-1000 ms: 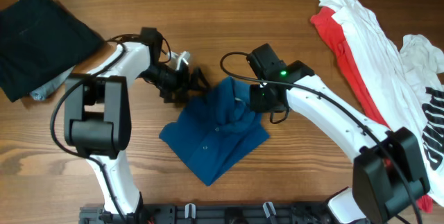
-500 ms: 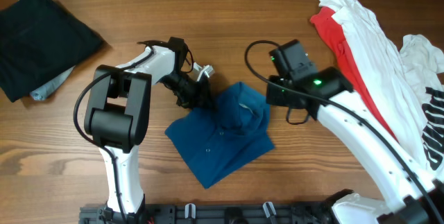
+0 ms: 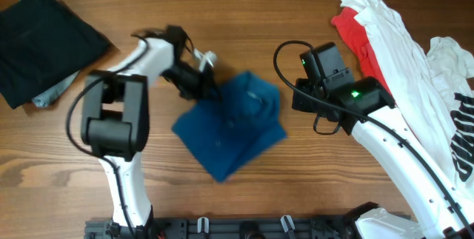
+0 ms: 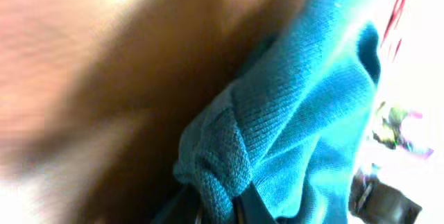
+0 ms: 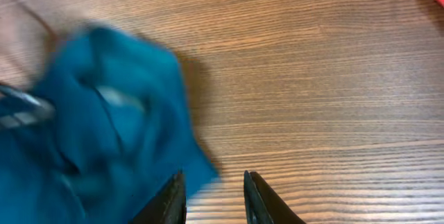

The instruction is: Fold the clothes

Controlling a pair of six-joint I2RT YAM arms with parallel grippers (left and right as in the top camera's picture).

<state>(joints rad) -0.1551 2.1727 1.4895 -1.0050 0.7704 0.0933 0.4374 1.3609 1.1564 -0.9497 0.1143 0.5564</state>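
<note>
Pinching the upper-left edge of the crumpled deep-blue knit polo shirt (image 3: 235, 128) at centre frame, the left gripper (image 3: 210, 91) is clamped on cloth; the shirt trails lower right from it; the right gripper (image 5: 214, 200), slightly parted and empty, hangs just beyond its right edge.

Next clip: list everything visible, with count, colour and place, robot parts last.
polo shirt: one, deep blue, crumpled at table centre
folded garment: one, black, top left
cloth: one, grey, poking out under the folded garment
red T-shirt: one, top right, partly under white ones
white garments: at least two, right edge
table: one, brown wood
rail: one, black, bottom edge
left tool: shut on the polo shirt's edge
right tool: open, empty, over bare wood beside the polo shirt
</note>
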